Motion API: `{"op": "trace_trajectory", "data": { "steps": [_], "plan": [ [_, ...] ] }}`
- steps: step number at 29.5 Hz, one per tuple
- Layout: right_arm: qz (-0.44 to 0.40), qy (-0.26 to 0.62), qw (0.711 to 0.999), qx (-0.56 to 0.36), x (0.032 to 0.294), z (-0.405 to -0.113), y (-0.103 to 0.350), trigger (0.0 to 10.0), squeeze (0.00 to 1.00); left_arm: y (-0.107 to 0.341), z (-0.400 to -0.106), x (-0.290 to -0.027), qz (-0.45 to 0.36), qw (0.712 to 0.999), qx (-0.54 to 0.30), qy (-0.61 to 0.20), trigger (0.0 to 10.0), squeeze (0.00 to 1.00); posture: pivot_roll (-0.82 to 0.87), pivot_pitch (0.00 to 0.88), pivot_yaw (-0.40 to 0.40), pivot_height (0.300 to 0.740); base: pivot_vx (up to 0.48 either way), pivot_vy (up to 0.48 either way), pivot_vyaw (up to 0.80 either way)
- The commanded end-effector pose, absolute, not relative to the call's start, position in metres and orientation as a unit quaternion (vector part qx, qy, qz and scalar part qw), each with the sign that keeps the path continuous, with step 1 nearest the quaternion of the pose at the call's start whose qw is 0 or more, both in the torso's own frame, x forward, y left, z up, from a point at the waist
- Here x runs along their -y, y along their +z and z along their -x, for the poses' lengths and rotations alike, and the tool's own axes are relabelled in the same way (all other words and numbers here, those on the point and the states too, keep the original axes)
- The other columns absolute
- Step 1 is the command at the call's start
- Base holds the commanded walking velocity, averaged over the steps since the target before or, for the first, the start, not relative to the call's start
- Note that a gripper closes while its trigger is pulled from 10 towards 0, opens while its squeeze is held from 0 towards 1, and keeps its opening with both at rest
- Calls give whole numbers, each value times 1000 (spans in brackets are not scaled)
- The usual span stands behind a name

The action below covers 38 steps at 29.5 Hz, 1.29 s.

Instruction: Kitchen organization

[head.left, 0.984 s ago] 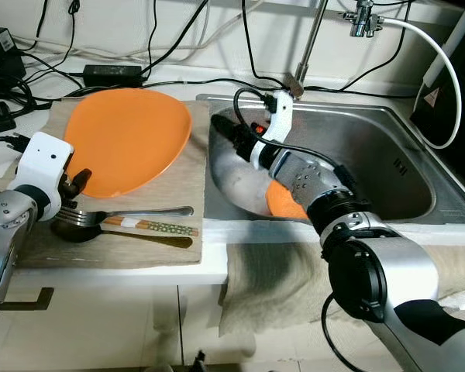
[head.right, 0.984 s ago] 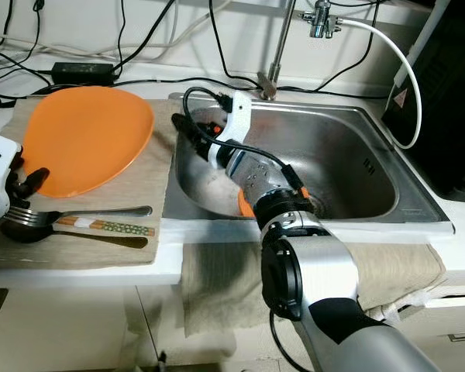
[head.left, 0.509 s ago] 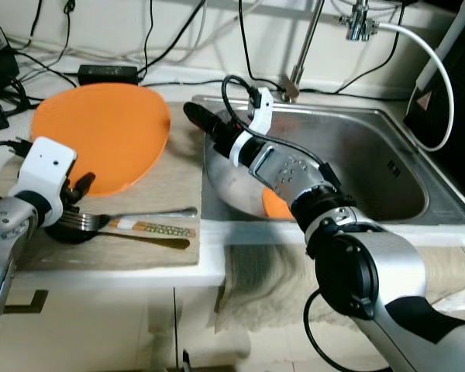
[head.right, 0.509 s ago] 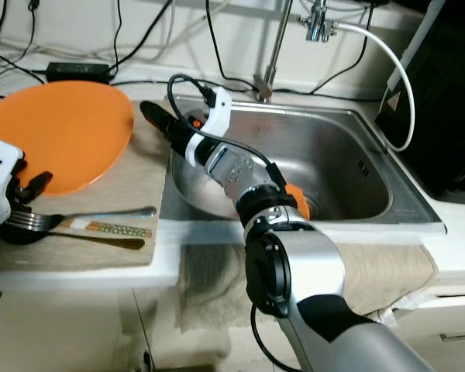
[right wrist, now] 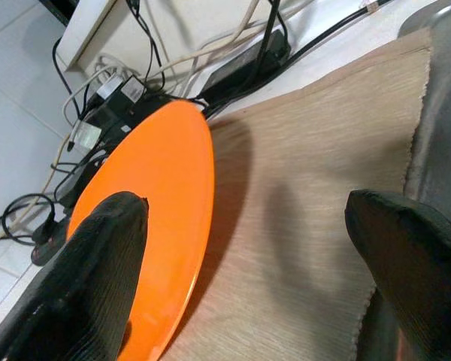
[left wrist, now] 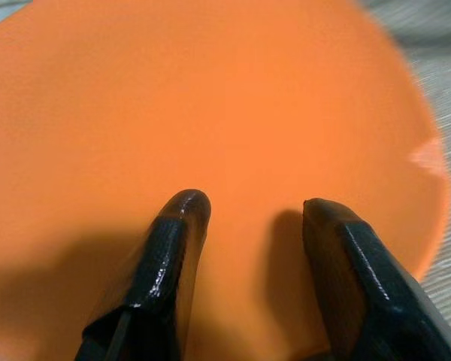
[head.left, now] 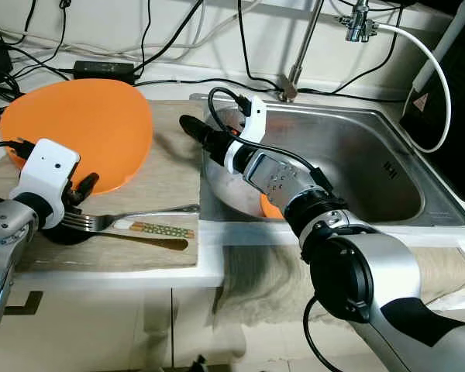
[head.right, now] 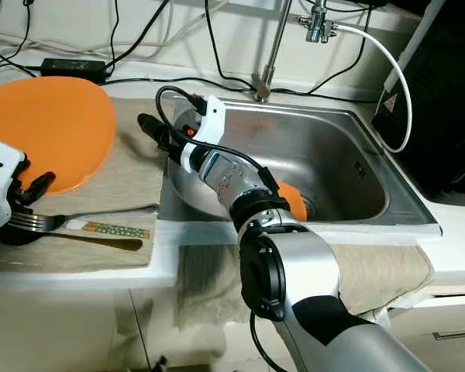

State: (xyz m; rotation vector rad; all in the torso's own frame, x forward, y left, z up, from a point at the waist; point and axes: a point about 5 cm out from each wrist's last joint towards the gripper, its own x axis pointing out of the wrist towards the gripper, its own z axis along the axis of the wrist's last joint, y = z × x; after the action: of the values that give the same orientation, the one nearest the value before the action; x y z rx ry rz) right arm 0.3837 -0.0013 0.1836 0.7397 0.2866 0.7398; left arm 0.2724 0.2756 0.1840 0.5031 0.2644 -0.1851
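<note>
Right gripper (head.left: 187, 124) spread wide, empty, above the mat (head.left: 170, 167); left gripper (left wrist: 244, 226) spread over orange plate (head.left: 77, 132). Risk: knocking the plate sideways.

The counter and sink (head.left: 387, 167) are viewed from above by both eyes, while the orange plate (left wrist: 210, 113), perhaps touching, is framed closely between the left wrist's fingers (right wrist: 98, 256).

Orange plate (head.left: 77, 132): lies at 10 o'clock on beige mat (head.left: 167, 174). Fork (head.left: 128, 217) and patterned chopsticks (head.left: 159, 231): flat at 8 o'clock.
</note>
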Motion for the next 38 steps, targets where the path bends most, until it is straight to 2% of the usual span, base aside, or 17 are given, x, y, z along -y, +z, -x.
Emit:
{"op": "trace_trajectory", "data": {
  "steps": [1,5,10,13,23,26,32,38],
  "plan": [
    [-358,350,857,-120,8,-387,189,10000,0,161,-266,-261,-231,945,-169,-157,10000,0,-13,35,-158,740,0,0,0],
    [-357,344,862,-102,19,-392,194,10000,0,176,-270,-245,-226,941,-133,-211,10000,0,-7,10,-144,740,0,0,0],
    [-348,343,868,-91,26,-395,198,10000,0,184,-274,-239,-228,938,-117,-233,10000,0,-8,0,-136,740,0,0,0],
    [-351,340,870,-72,39,-399,203,10000,0,198,-283,-229,-226,936,-82,-258,10000,0,-13,0,-119,740,0,0,0],
    [-344,327,879,-51,57,-402,203,10000,0,209,-305,-221,-237,939,-51,-243,10000,0,-16,0,-101,740,0,0,0],
    [-342,328,879,-48,59,-402,204,10000,0,211,-309,-222,-248,939,-51,-231,10000,0,-17,0,-99,740,0,0,0],
    [-283,352,890,-56,66,-400,197,10000,0,222,-313,-243,-258,951,-49,-161,10000,0,-5,0,-110,740,0,0,0],
    [-236,362,900,-65,77,-392,178,10000,0,215,-308,-268,-266,951,-91,-125,10000,0,-6,0,-109,740,0,0,0]
  ]
}}
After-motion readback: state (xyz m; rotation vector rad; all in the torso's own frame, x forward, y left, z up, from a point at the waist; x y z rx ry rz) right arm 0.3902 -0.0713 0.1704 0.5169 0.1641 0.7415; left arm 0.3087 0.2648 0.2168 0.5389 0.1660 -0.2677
